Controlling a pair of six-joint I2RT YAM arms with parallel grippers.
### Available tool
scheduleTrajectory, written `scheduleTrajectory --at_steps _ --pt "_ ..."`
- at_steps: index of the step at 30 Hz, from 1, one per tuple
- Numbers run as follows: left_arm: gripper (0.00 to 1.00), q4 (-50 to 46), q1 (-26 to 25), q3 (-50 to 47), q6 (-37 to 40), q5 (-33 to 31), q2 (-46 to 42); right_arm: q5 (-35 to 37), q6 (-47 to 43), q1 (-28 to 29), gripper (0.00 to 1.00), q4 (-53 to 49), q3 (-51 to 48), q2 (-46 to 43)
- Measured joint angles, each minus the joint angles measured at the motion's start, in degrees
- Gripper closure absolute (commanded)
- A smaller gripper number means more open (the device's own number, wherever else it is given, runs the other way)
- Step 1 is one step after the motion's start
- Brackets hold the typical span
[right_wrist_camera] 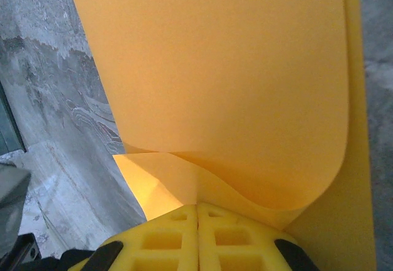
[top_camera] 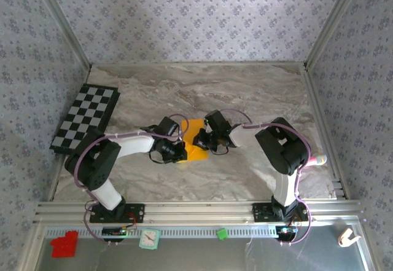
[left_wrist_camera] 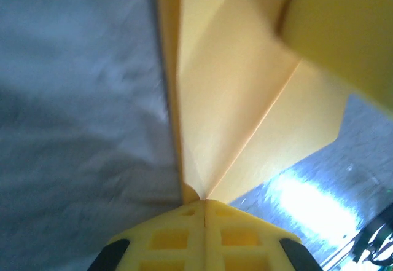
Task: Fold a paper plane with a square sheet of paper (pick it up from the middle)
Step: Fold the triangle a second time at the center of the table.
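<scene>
my left claw is clamped on the orange sheet of paper, and my right claw is clamped on it from the other side. from above, the sheet sits at the middle of the marbled surface, between the two claws. its long axis runs from near the arm bases toward the far wall, leaning slightly left. i cannot tell from above which end is the point.

in the left wrist view, the left claw has its yellow fingers pressed together. the paper's fold lines fan out from that pinch and away from the camera, with one straight crease slanting up to the right.

in the right wrist view, the right claw is closed on a curled lower edge of the paper, which rises as a broad smooth sheet.

a checkered mat lies far left, well apart.
</scene>
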Motion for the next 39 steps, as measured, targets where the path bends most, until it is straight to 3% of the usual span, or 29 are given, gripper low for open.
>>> scheduleTrajectory --at_steps 7,11,16,27,39 --pt "0.89 -6.0 0.0 0.4 -0.7 -3.6 -7.2 -0.3 0.0 -0.1 0.94 0.3 0.0 0.0" --pt "0.85 0.0 0.0 0.7 -4.7 -4.9 -9.5 -0.4 0.5 -0.1 0.94 0.3 0.0 0.0" --pt "0.83 8.3 0.0 0.5 -10.9 -5.4 -5.5 -0.4 1.4 -0.1 0.94 0.6 0.0 0.1" --pt "0.87 16.7 1.2 -2.0 -18.8 -5.9 -1.5 -0.4 2.9 -0.3 0.94 0.7 2.4 1.8" --pt "0.94 18.4 2.8 -3.7 -20.5 -5.9 -1.1 -0.4 4.3 -0.3 0.94 1.0 2.4 1.9"
